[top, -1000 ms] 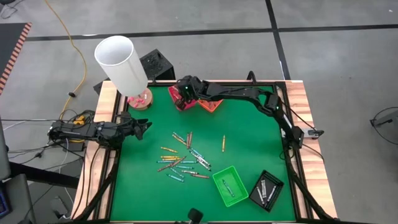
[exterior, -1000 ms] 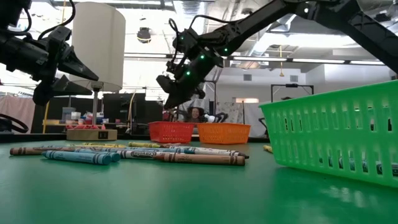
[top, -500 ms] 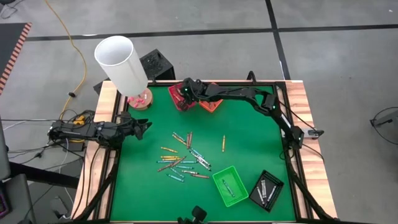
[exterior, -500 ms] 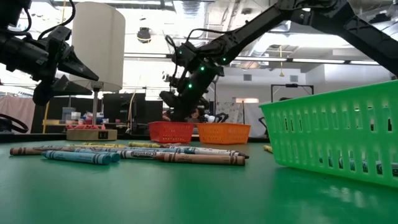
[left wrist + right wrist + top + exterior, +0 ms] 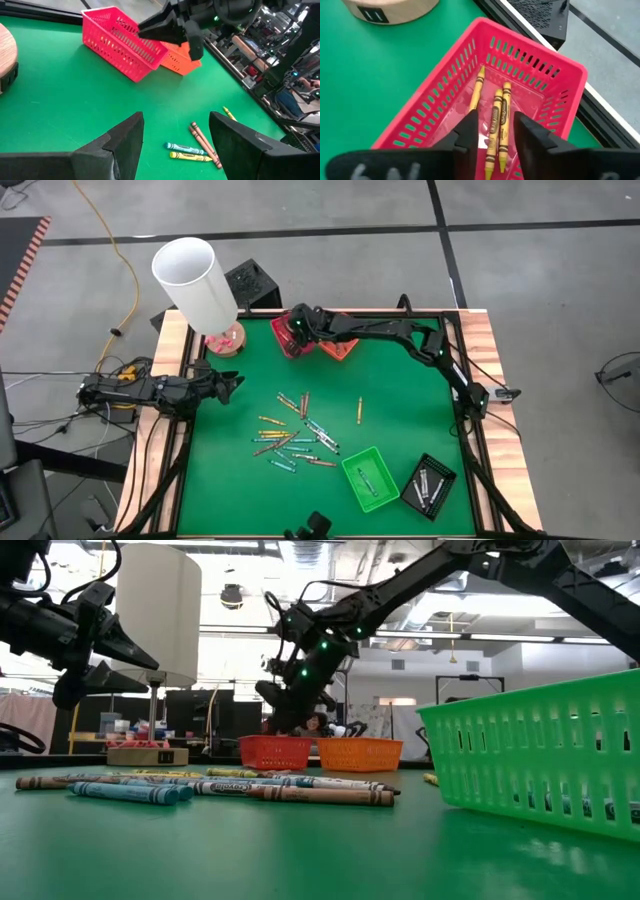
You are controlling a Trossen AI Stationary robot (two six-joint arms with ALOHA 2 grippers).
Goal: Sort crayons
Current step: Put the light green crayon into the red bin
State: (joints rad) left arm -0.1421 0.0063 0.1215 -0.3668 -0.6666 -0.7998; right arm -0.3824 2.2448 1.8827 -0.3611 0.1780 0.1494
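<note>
Overhead, right hand [image 5: 493, 131] open, inside red basket [image 5: 555, 70] walls.

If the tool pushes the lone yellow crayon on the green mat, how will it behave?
The lone yellow crayon looks thin and round, so it would probably roll if pushed sideways. It seems stiff and light, likely sliding easily on the smooth mat. Nothing lies beside it to stop it.

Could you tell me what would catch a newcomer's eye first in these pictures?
Probably the loose scatter of paper-wrapped crayons in the middle of the green table. Next, the right gripper hanging open over the red plastic mesh basket at the table's far edge, where three yellow crayons lie. The tall white cylinder at the far left corner also stands out.
</note>
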